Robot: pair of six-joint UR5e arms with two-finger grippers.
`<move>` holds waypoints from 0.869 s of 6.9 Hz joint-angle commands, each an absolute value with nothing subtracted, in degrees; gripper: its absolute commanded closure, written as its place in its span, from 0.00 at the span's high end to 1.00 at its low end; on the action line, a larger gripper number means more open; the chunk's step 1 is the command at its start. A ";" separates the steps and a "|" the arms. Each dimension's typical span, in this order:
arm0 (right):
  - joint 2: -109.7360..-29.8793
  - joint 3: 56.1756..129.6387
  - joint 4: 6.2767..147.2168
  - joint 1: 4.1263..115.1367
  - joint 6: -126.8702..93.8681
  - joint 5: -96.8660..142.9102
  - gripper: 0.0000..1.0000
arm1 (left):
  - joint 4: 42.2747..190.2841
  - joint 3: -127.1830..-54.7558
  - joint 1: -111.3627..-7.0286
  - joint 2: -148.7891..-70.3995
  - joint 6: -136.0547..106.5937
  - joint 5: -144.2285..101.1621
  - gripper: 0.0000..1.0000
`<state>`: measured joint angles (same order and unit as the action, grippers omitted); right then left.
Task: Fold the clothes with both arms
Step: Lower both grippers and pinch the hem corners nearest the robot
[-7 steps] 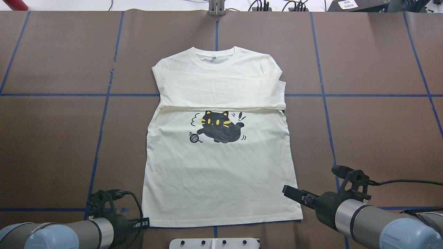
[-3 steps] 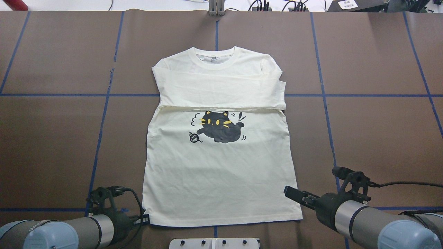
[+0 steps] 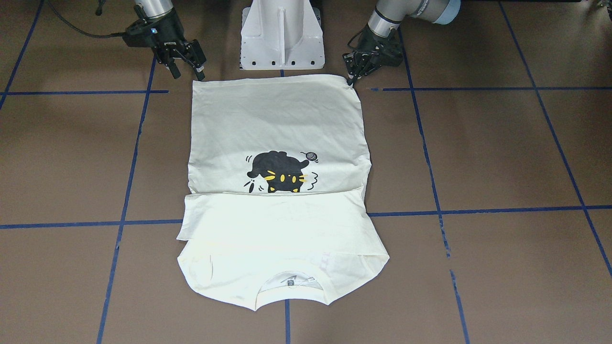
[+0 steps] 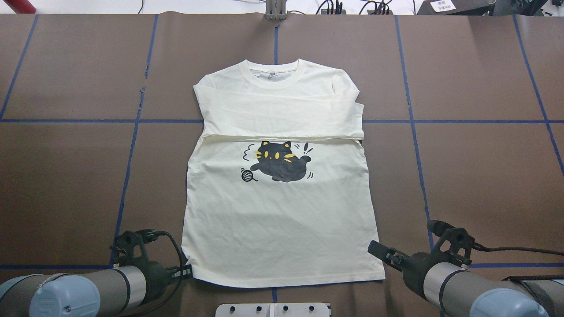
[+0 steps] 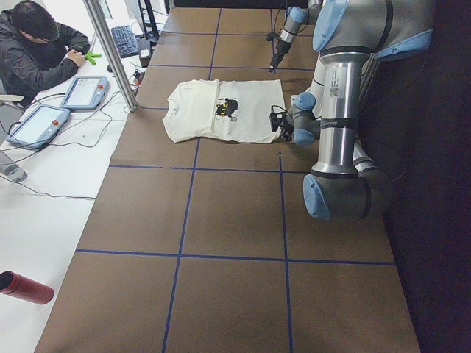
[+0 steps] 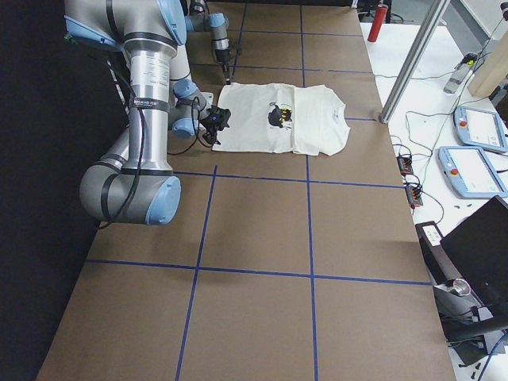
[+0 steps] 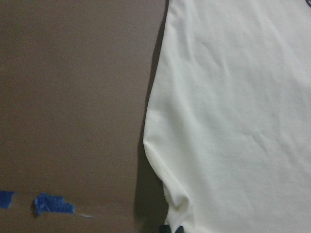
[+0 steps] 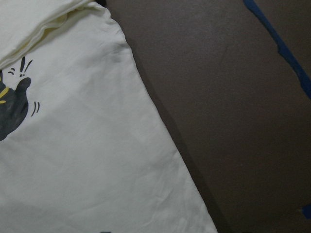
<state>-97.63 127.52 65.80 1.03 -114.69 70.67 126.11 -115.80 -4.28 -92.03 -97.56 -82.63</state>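
The cream shirt (image 4: 282, 220) lies flat on the brown table, cat print (image 4: 277, 162) up, with its sleeves folded across the chest and its collar at the far side. My left gripper (image 4: 188, 273) is at the hem's left corner, low on the table. Its fingers look closed on the puckered corner, which shows in the left wrist view (image 7: 170, 208). In the front view the left gripper (image 3: 353, 81) touches that corner. My right gripper (image 4: 374, 248) is open and empty, just off the hem's right corner, and it also shows in the front view (image 3: 187, 72). The right wrist view shows the shirt's side edge (image 8: 160, 141).
The white pedestal base (image 3: 282, 38) stands just behind the hem. Blue tape lines (image 4: 132, 145) cross the table. An operator (image 5: 37, 44) sits with tablets (image 5: 81, 92) beyond the far edge, by a metal post (image 5: 110, 51). A red bottle (image 5: 26, 287) lies on the white side table.
My left gripper has moved in onto the hem's left corner, which has pulled in and puckered. My right gripper has drawn back slightly towards the robot.
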 commanded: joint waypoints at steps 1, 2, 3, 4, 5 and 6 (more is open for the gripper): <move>-97.65 127.27 70.57 -0.43 -117.51 70.75 0.79 | 126.21 -116.01 -5.18 -92.11 -97.56 -81.40 0.00; -97.21 126.13 71.01 -0.70 -118.47 70.75 0.74 | 126.21 -116.19 -5.27 -92.11 -97.65 -80.78 0.00; -96.51 125.08 70.93 -1.05 -118.48 70.58 0.70 | 126.12 -116.89 -5.36 -92.11 -97.56 -79.90 0.00; -93.81 123.15 70.93 -0.97 -118.56 70.32 0.66 | 126.12 -116.89 -5.62 -92.02 -97.56 -79.81 0.00; -92.56 122.35 70.93 -1.05 -118.48 70.40 0.66 | 126.12 -116.89 -5.62 -92.02 -97.56 -79.80 0.00; -92.46 122.34 71.01 -1.05 -118.48 70.49 0.65 | 126.12 -116.89 -5.62 -92.02 -97.56 -79.80 0.00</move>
